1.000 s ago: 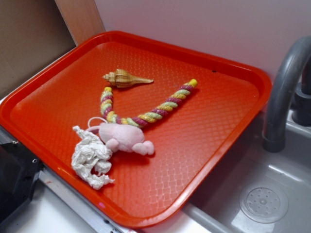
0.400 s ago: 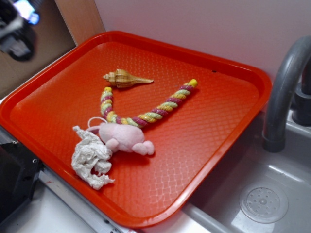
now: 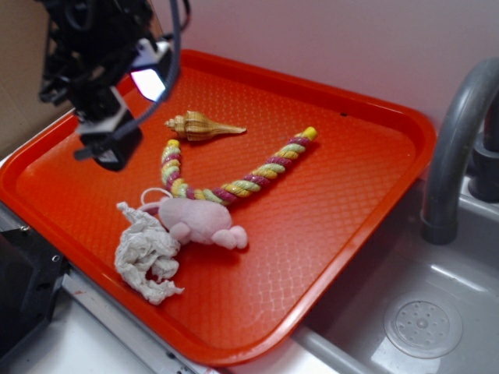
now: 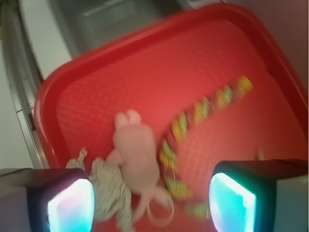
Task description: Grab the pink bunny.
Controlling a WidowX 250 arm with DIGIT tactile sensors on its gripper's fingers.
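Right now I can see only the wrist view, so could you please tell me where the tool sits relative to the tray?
Observer: The tool hangs in the air over the left rear of the orange tray, touching nothing. The pink bunny lies closer to the front rim.
Operator: Thank you. Is there anything near the rope that I cannot make out?
Observer: Yes, a seashell lies on the tray just behind the rope, apart from the bunny.
Operator: And beyond the tray?
Observer: A grey faucet stands by its right edge, over a sink.
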